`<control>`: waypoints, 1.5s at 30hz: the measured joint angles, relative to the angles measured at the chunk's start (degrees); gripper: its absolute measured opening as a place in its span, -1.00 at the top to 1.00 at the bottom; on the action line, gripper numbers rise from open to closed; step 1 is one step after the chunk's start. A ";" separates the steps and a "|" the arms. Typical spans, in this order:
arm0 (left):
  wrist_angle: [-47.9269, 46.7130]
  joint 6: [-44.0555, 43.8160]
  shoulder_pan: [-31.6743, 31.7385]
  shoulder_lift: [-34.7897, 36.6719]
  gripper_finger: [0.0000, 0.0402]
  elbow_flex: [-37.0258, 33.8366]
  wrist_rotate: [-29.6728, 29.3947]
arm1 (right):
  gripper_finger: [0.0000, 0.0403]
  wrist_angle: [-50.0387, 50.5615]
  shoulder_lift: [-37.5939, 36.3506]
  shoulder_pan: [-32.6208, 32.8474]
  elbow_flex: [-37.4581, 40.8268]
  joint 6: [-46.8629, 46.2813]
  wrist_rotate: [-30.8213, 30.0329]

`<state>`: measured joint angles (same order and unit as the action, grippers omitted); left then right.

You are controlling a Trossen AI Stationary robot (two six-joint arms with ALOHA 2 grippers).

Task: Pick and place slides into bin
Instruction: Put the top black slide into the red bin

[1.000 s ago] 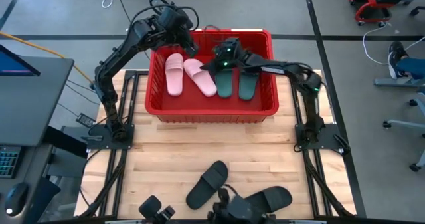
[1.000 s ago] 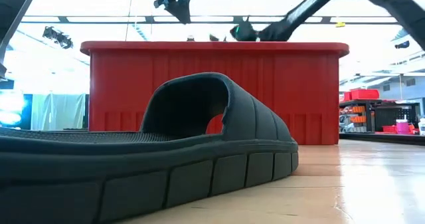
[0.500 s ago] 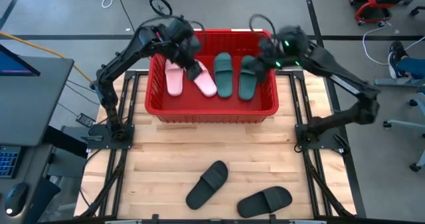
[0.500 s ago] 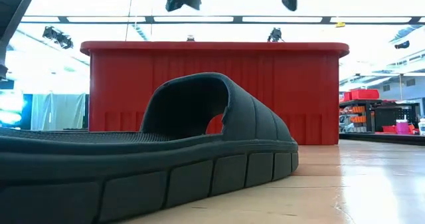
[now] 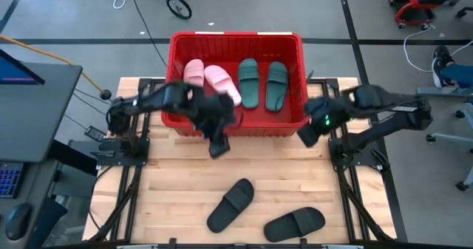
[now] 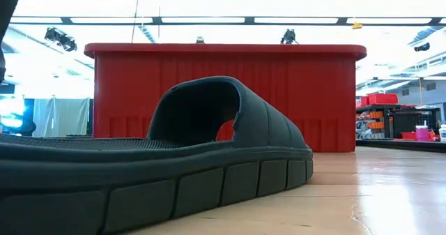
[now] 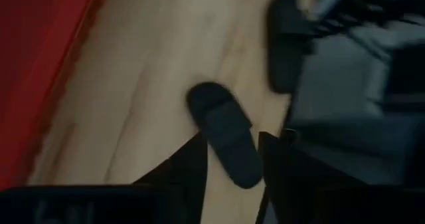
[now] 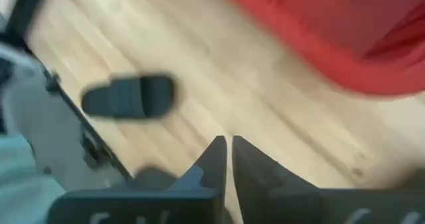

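Observation:
The red bin (image 5: pixel 236 36) stands at the table's far middle, with two pale pink slides (image 5: pixel 194 73) (image 5: pixel 224 83) and two dark green slides (image 5: pixel 248 83) (image 5: pixel 277 85) lying flat inside. Two black slides (image 5: pixel 230 205) (image 5: pixel 294 223) lie sole-down on the table near its near edge. One of them fills the low view's foreground (image 6: pixel 174 158). My left gripper (image 5: pixel 216 147) hovers open and empty above the table in front of the bin, with a black slide (image 7: pixel 222 134) below and ahead. My right gripper (image 5: pixel 304 136) hovers shut and empty by the bin's near right corner.
The bin's near wall (image 5: pixel 236 127) stands just behind both grippers and rises as a red wall in the low view (image 6: pixel 223 95). Bare wooden tabletop (image 5: pixel 170 175) lies between the bin and the black slides. A desk with a screen (image 5: pixel 29 94) stands off the table's left.
Both arms have come out from above the bin and swung toward the table's near edge. Their grippers now hang over the table in front of the bin. The pink and green slides lie in the bin, and the black slides have not moved.

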<state>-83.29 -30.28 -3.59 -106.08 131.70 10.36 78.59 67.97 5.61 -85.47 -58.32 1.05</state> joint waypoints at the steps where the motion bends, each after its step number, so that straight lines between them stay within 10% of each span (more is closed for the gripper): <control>1: -0.79 -4.11 -2.04 -0.05 0.25 -0.02 -3.12 | 0.81 0.00 0.36 2.34 0.80 -0.74 0.23; 14: 23.84 -56.03 -29.52 -4.66 -0.10 -15.25 -32.73 | 0.58 -16.13 5.13 26.50 19.70 -19.29 1.62; 22: 46.65 -77.83 -33.28 -5.69 -0.03 -40.41 -35.13 | 0.59 -19.07 5.33 31.53 22.19 -30.02 1.77; 28: 72.75 -85.82 -34.92 -6.44 0.03 -57.18 -35.46 | 0.59 -19.14 5.33 32.22 22.19 -32.24 -0.48; 45: 83.80 -80.22 -33.16 -6.52 0.06 -63.04 -40.53 | 0.59 -21.21 5.33 32.20 22.16 -34.69 -2.72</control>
<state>0.51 -110.51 -36.75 -112.60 68.66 -30.17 57.37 73.30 37.80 -63.31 -93.01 -1.67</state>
